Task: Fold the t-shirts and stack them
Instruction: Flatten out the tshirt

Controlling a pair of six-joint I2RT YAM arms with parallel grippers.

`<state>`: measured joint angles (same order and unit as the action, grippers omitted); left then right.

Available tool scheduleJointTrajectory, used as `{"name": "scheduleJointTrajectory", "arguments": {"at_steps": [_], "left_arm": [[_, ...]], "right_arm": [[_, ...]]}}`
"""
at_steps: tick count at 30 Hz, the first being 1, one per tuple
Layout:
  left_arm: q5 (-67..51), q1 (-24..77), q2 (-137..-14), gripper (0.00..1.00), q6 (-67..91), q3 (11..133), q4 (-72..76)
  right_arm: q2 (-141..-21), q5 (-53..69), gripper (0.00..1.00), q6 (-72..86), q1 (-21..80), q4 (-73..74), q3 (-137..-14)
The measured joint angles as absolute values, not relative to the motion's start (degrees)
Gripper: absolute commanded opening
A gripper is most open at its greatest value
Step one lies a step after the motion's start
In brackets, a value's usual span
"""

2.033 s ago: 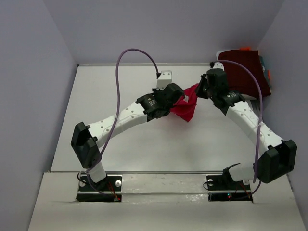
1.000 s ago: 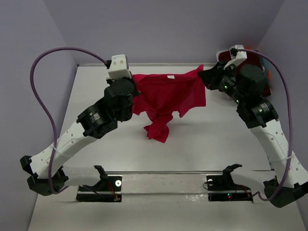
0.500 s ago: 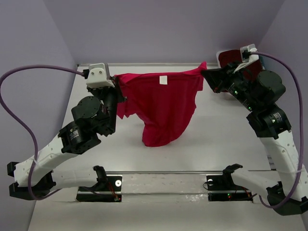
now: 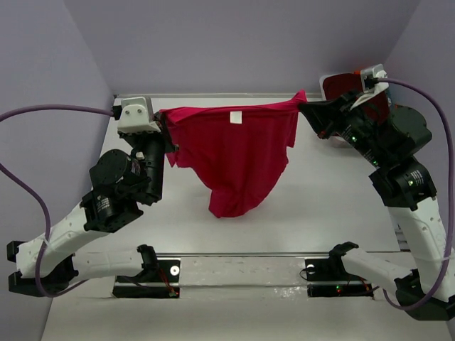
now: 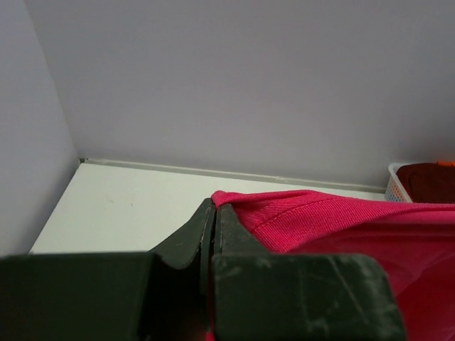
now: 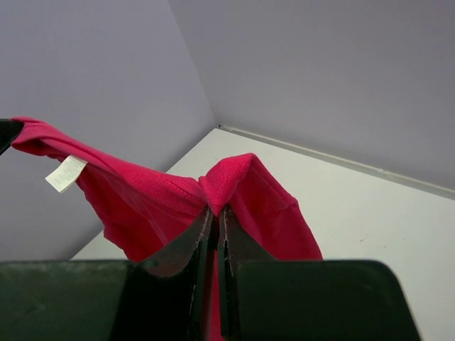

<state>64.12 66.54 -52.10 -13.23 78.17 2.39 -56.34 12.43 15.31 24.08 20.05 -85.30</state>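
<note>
T-shirt [image 4: 242, 156] aloft, top edge taut (hem drooping)

We count two robot arms on one table [image 4: 178, 227]: a left arm [image 4: 114, 190] and a right arm [image 4: 407, 183]. Each ends in one gripper, so two: the left gripper [image 5: 213, 207] and the right gripper [image 6: 215, 211]. We count two t-shirts, one pink t-shirt [image 4: 238, 156] and one maroon t-shirt [image 4: 338, 87], plus one white label [image 4: 235, 118] and one basket [image 5: 392, 181].
</note>
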Motion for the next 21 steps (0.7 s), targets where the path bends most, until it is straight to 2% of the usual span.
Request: {"name": "scheduleJointTrajectory", "arguments": {"at_steps": [11, 21], "left_arm": [[59.0, 66.7, -50.2, 0.06, -14.7, 78.8, 2.3], [60.6, 66.7, -51.6, 0.06, -14.9, 78.8, 2.6]], "right_arm": [[-53.3, 14.5, 0.07, 15.2, 24.1, 19.5, -85.1], [-54.5, 12.9, 0.07, 15.1, 24.1, 19.0, -83.3]]}}
